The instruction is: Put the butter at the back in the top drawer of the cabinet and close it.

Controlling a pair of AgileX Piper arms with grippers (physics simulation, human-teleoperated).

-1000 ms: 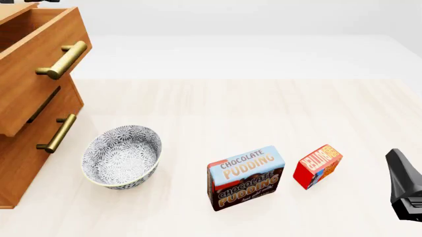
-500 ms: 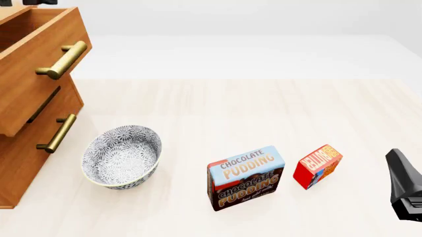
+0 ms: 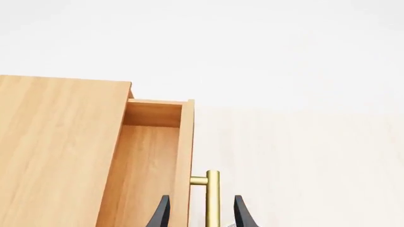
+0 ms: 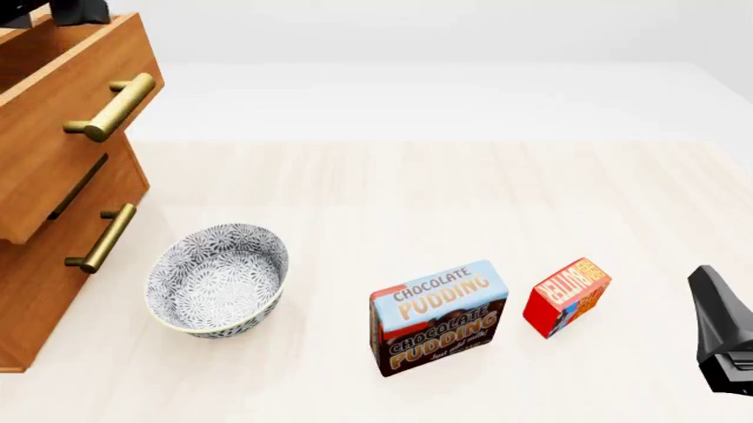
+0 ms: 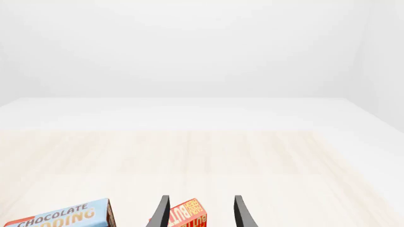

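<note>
a: where's the butter (image 4: pixel 566 296)?

b: on the desk (image 4: pixel 471 194), near the front edge on the right side, just right of the chocolate pudding box (image 4: pixel 439 316) with a small gap between them. it stands tilted, red face with orange lettering turned up toward the camera.

a: and the right tool (image 5: pixel 200 211)?

b: its fingers (image 5: pixel 160 213) are spread apart and hold nothing. in the right wrist view the butter shows between the two fingertips, beyond them. in the front view only a dark part of that arm shows at the right edge, right of the butter and not touching it.

a: the left tool (image 3: pixel 202 213)?

b: also spread apart. in the left wrist view its two dark fingers (image 3: pixel 243 215) sit either side of the brass handle (image 3: pixel 213 198) of the top drawer (image 3: pixel 154 156), not pressed on it as far as i can see. in the front view only a dark bit of that arm pokes in at the top left corner, above the cabinet (image 4: pixel 48 291).

a: is the drawer open?

b: yes, pulled out, its light wood inside showing with nothing in it that i can see. the drawer below has its own brass handle (image 4: pixel 101 238) and looks closed.

a: anything else on the desk?

b: a patterned bowl (image 4: pixel 217 278), blue and white, upright, between the cabinet and the pudding box, apart from both.
</note>
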